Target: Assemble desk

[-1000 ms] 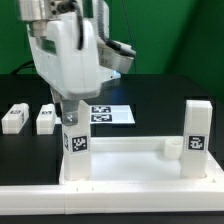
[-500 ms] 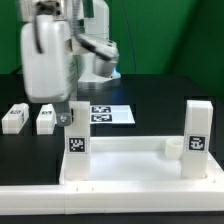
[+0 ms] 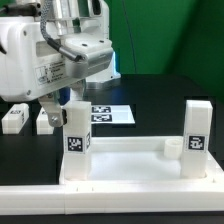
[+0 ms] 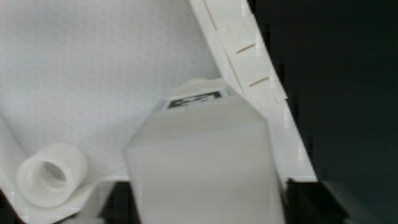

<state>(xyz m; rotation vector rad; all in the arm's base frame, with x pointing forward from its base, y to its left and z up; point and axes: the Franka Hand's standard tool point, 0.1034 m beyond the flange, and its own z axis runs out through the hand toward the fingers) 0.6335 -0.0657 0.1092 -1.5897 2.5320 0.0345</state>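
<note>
Desk top (image 3: pixel 130 165): white, smooth, rimmed plastic tray bearing upright square-post leg (image 3: pixel 197 130).

I am looking into a robotics lab, not a home, a shop or an office. A white robot arm (image 3: pixel 40 60) fills much of my exterior view. It stands over a bare matte black table (image 3: pixel 160 95) with a plain green backdrop (image 3: pixel 170 35) behind it. The marker board (image 3: pixel 108 114) lies flat on that table, and printed black-and-white tags (image 3: pixel 76 143) are stuck on the white plastic legs (image 3: pixel 197 115). The desk top (image 3: pixel 130 165) is plain moulded white plastic, and my wrist view shows the same white plastic against black.
</note>
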